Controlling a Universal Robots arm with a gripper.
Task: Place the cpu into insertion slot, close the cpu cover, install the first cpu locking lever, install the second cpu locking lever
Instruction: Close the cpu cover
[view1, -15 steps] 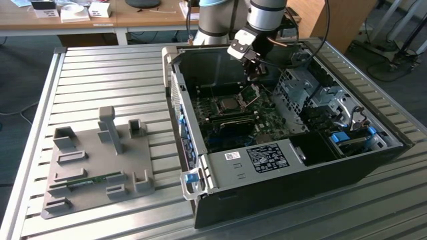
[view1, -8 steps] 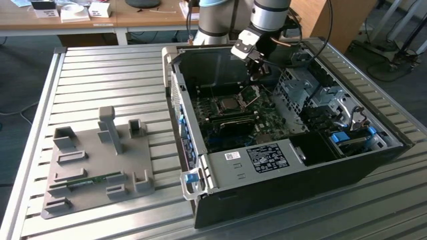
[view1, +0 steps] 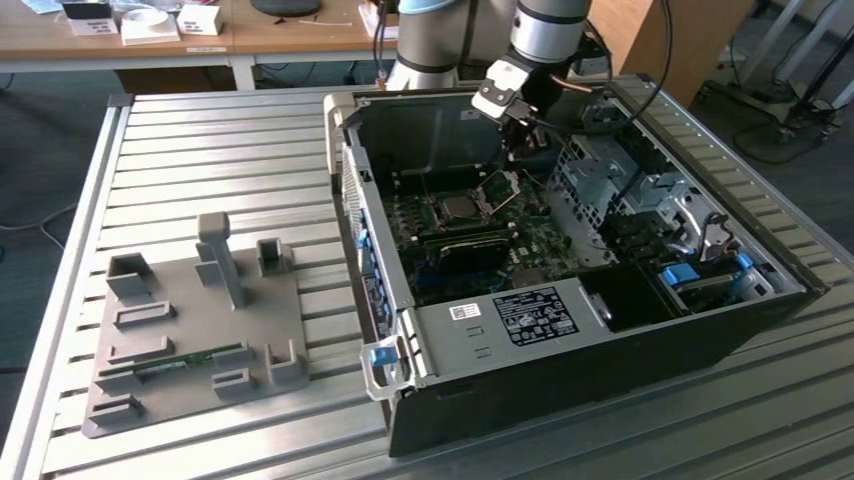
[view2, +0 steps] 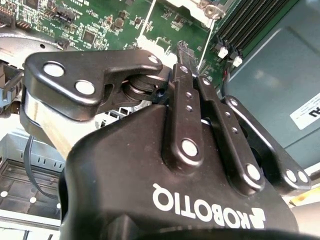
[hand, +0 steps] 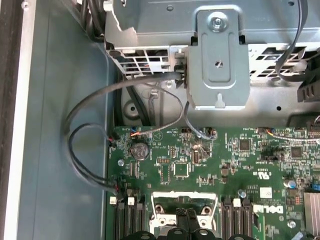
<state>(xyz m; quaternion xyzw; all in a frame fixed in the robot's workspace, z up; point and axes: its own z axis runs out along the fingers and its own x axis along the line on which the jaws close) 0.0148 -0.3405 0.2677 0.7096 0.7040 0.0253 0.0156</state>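
Note:
In the exterior view the cpu (view1: 461, 207) lies flat in the socket on the green motherboard (view1: 467, 240), inside the open computer case (view1: 561, 330). The cpu cover (view1: 499, 185) stands tilted up beside it. My gripper (view1: 523, 140) hangs just above the cover's raised edge. In the second wrist view its black fingers (view2: 187, 95) are pressed together, tips close to the board beside a thin wire lever (view2: 206, 45). In the first wrist view the cover's silvery frame (hand: 162, 200) sits right at my fingertips (hand: 186, 217). Nothing is pinched between them.
A grey drive cage (view1: 601, 170) and a metal bracket (hand: 217, 60) crowd the space beside the socket. Black cables (hand: 90, 145) loop along the case wall. On the slatted table, at the exterior view's left, a grey fixture plate (view1: 200, 320) holds a memory stick (view1: 174, 362).

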